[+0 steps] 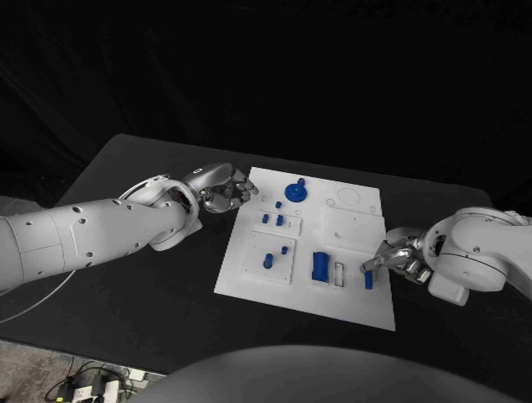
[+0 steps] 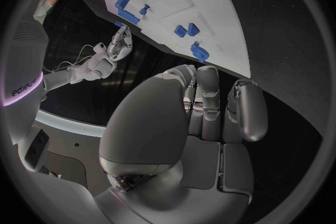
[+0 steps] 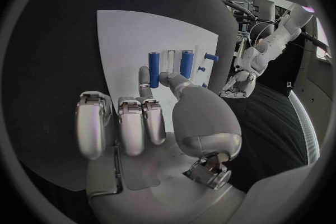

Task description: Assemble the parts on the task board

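Right hand (image 1: 395,260) sits nearest, at the board's 4 o'clock edge: fingers curled in, a small blue bar (image 1: 367,280) held between thumb and one finger. Left hand (image 1: 221,188) is at the board's 10 o'clock corner, fingers (image 2: 204,102) curled into a loose fist, holding nothing, just off the edge. Both white arms reach in low over the table. No readable writing on the board. Task board (image 1: 357,302) lies mid-table; blue parts on it: round knob (image 1: 296,191) at 12 o'clock, wide block (image 1: 320,266) near the right hand. Black table (image 1: 145,285), dark room behind.
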